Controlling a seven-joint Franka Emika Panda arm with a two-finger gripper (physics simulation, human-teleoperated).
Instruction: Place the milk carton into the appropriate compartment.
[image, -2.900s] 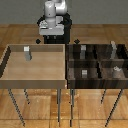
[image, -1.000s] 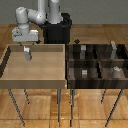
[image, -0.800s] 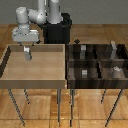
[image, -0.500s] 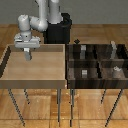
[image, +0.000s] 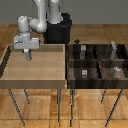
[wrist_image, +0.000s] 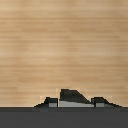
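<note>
Milk carton (wrist_image: 75, 97) is mostly hidden in the wrist view only. In the wrist view only its dark peaked top and a pale grey strip beneath it rise above a dark band that cuts off the lower frame. In the exterior view it sits at the upper left, under the claw (image: 28, 56), and can be made out below the pale fingers.

Two fingertips (wrist_image: 51, 102) stand apart, one on each side of the carton's top. They sit just beside it, but I cannot tell whether they press on it or leave a gap.

The carton stands on the pale wooden surface (image: 45, 75), near its far left corner. It is well apart from the dark compartment bin (image: 95, 64) on the right of the frame. That bin holds small grey shapes too blurred to identify.
</note>
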